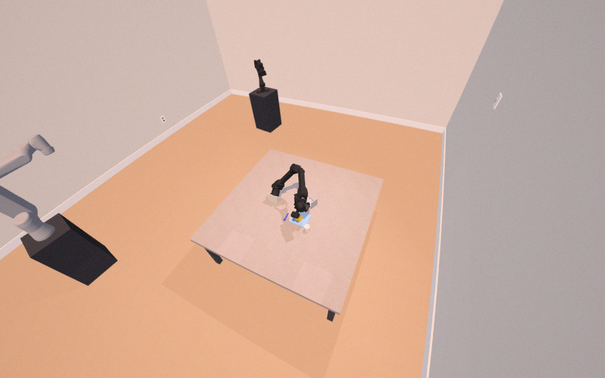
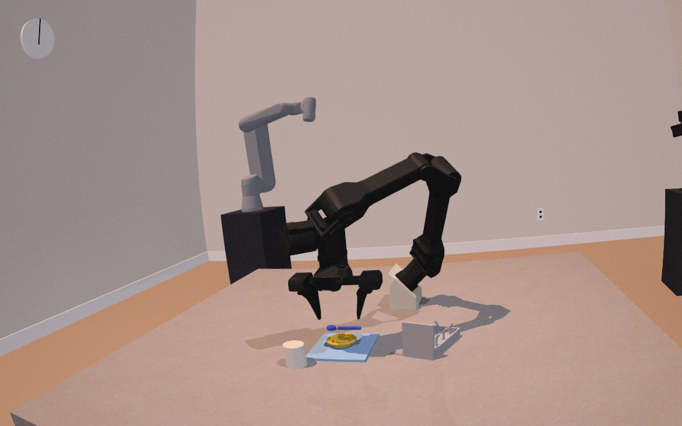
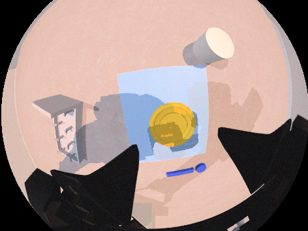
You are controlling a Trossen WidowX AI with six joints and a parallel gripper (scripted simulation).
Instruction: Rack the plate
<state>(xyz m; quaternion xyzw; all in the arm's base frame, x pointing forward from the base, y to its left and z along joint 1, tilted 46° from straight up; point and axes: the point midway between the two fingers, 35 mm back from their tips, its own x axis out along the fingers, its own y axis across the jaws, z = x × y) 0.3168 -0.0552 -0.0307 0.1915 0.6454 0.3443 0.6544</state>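
Observation:
The yellow plate (image 1: 299,218) (image 2: 341,341) (image 3: 173,124) lies flat on the light blue mat (image 2: 326,356) (image 3: 163,78). My gripper (image 2: 338,318) (image 3: 180,141) is open and empty, its fingers pointing down. It hangs above the plate, and its shadow falls over the mat. The grey dish rack (image 1: 313,202) (image 2: 418,340) (image 3: 79,130) stands beside the mat, to the right in the exterior view and to the left in the wrist view. It has a tall end panel and several short upright pegs. In the top view the arm hides part of the rack.
A white cup (image 1: 307,227) (image 2: 295,354) (image 3: 213,46) stands at the mat's corner. A blue spoon-like utensil (image 1: 286,216) (image 2: 348,327) (image 3: 180,171) lies beside the mat, on the side of the arm's base (image 2: 403,295). All stand on the pinkish table (image 1: 250,222).

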